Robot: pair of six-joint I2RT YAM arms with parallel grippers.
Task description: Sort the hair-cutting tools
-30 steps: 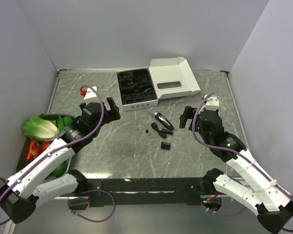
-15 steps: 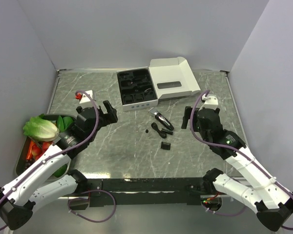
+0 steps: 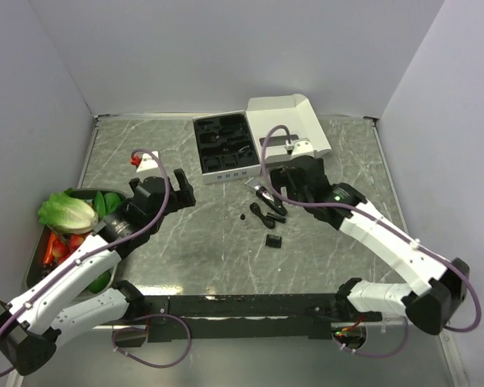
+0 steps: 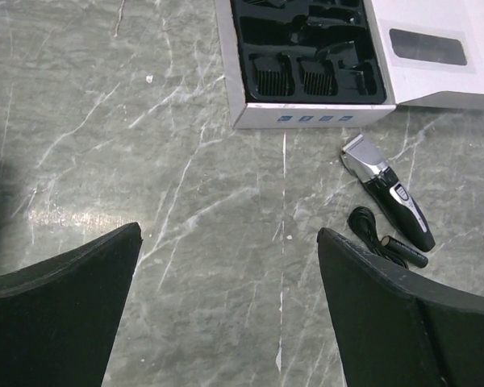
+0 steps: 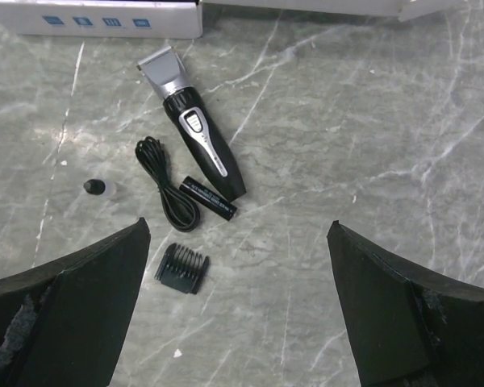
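Currently, the right jaws stand apart and empty, hovering over the loose tools. The left jaws, also apart and empty, hover over the left half of the table (image 3: 194, 250).

The hair clipper (image 5: 192, 131) lies diagonally near the middle of the table, just on the near side of the white box (image 3: 228, 173), which stands at the far edge. The cord (image 5: 163, 187) is coiled just beside the clipper. A short black cylinder (image 5: 208, 198) lies beside the cord, and we cannot tell whether it touches the clipper's tail. A comb attachment (image 5: 182, 268) and a small round piece (image 5: 93, 186) lie nearby but apart.

Hazards:
- We judge that if the jaws close at the clipper's tail they may catch the cord or the cylinder as well, because those parts crowd that end.
- The clipper body looks slim and smooth. If the jaws are not square to its width, it may twist or slip.
- A descending finger may push the small, light comb attachment aside.

View differences:
- The right wrist view resolves the comb attachment and the round piece. In the left wrist view a finger hides that area.
- The left wrist view shows the box's moulded insert, with two seated combs (image 4: 269, 79) in its near compartments.
- Only the top view shows both arms, and a lettuce (image 3: 67, 211) at the left edge.
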